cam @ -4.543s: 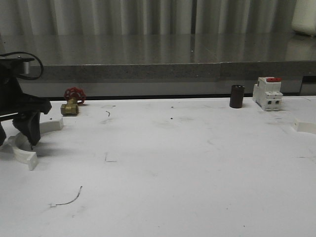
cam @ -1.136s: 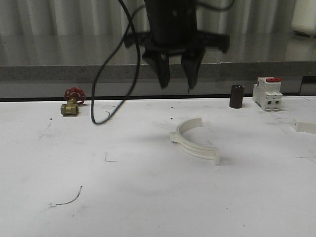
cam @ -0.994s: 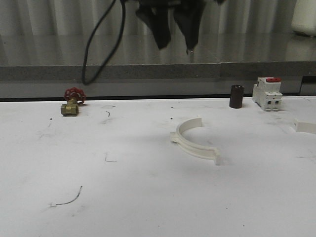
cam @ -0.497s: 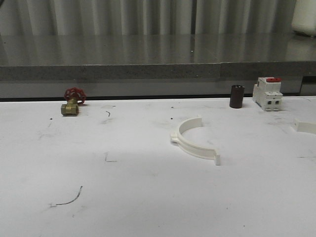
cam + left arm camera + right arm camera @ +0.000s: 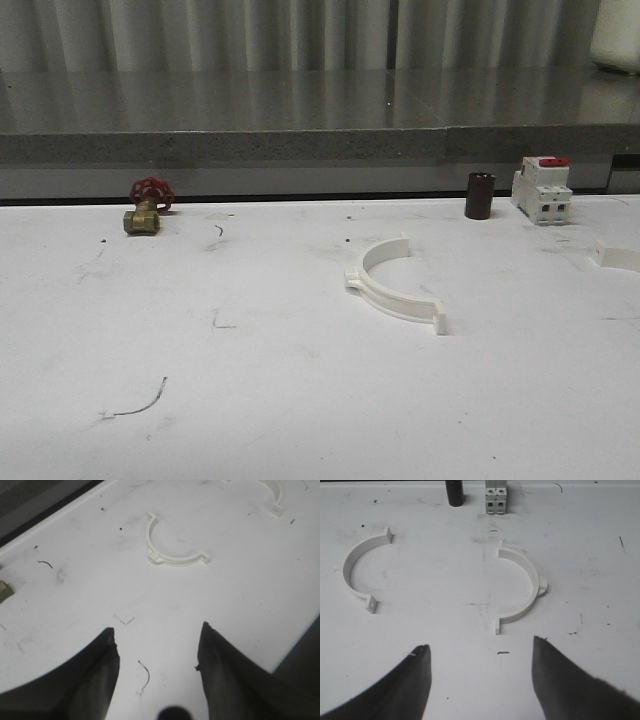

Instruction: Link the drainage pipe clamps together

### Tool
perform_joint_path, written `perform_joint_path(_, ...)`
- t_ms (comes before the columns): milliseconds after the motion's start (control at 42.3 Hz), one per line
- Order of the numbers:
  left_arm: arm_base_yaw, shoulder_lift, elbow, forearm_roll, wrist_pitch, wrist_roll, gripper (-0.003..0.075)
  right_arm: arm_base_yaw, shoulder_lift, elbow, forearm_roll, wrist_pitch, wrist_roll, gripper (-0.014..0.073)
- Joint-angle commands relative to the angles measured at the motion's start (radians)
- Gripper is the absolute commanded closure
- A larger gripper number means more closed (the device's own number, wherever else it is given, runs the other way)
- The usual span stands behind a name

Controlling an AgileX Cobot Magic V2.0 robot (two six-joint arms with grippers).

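**Two clamp halves lay apart on the white table**

At the far left stood a brass valve [image 5: 142, 217] with a red handwheel, near the table's back edge. A thin dark curved mark was on the table [image 5: 300, 400] toward the front. Near the middle rested one clamp half [image 5: 393, 283], lying flat and untouched. Behind it to the right stood a dark cylinder [image 5: 480, 195] and a white breaker [image 5: 541, 188] with a red top. The second clamp half [image 5: 521, 587] lay well apart from the first, nothing between them. The left gripper [image 5: 157, 645] and the right gripper [image 5: 480, 655] both hovered above the table, fingers spread wide, holding nothing.
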Motion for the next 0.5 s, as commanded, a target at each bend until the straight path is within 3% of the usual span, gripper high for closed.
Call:
perform_joint_path(0,0.002,-0.106,0.060,-0.021,-0.072,-0.001,0.0363,-0.005,0.006,-0.035,0.005,-0.059,-0.006,0.0122)
perform_joint_path(260,0.002,-0.310,0.240,-0.031,-0.072,-0.001,0.0363,-0.005,0.006,-0.035,0.005,-0.063,-0.006,0.0122)
perform_joint_path(473,0.002,-0.378,0.299,-0.031,-0.067,-0.001,0.0363,-0.005,0.006,-0.035,0.009,-0.069,-0.006,0.0122)
